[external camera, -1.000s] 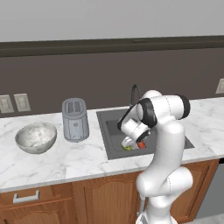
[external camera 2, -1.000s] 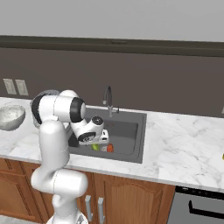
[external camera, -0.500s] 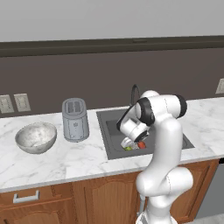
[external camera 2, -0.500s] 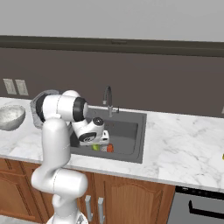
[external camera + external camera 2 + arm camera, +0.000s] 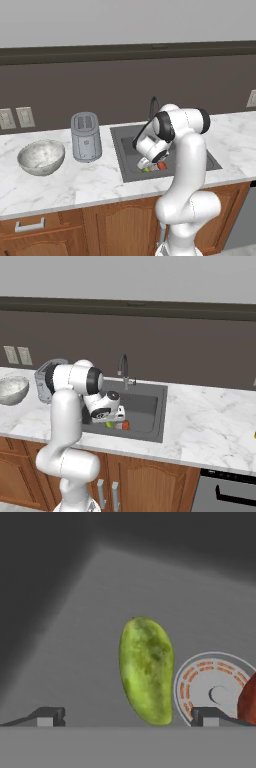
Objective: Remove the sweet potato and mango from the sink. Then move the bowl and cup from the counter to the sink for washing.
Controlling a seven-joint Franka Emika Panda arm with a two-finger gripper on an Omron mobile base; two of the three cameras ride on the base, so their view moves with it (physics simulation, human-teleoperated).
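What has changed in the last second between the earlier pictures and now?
The arm's elbow shifted slightly. The gripper still hangs open low in the sink, over the mango; the sweet potato, bowl and toaster stayed in place.

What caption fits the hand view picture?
Open end effector hovers over the green mango lying on the sink floor beside the drain.
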